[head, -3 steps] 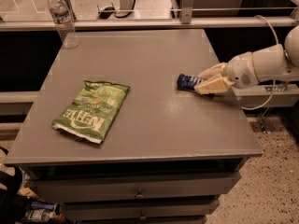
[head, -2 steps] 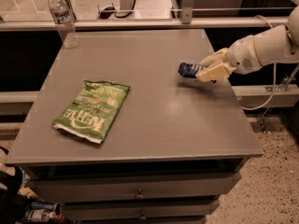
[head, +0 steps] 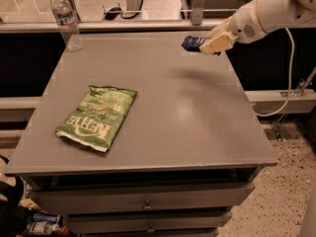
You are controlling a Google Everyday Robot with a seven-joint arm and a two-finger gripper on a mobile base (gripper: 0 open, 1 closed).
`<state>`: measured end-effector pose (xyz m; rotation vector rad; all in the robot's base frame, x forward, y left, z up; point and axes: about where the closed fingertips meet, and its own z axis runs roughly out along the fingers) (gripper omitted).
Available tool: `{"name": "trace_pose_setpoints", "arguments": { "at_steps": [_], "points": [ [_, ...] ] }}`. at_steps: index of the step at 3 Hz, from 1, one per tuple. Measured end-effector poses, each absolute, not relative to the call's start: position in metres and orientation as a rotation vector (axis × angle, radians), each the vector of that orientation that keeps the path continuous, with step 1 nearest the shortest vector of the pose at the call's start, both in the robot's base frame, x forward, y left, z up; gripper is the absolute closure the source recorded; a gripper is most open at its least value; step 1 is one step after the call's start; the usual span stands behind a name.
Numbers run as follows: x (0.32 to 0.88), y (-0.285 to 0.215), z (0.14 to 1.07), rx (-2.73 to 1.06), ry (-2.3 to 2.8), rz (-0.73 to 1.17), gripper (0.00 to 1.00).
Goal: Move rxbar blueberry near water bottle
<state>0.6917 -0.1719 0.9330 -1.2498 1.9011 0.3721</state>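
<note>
Since a second ago the claw (head: 210,43) has carried the rxbar blueberry (head: 191,43) farther back, clamped on it above the far right of the tabletop (head: 187,117). The water bottle (head: 65,21) stands at the far left corner, well apart. Arriving too fast could knock the light bottle over.

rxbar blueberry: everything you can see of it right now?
The rxbar blueberry is a small, flat, dark-blue wrapper; its lettering is not legible. It is off the table, held roughly level in the hand above the table's far right part. One end sticks out free toward the water bottle, which stands well apart at the far left corner. Only the hand touches it.
</note>
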Motion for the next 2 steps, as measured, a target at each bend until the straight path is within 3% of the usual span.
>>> {"name": "trace_pose_setpoints", "arguments": {
  "at_steps": [2],
  "points": [
    [0.74,-0.105,0.963,-1.231,1.84,0.315,1.0]
  ]
}}
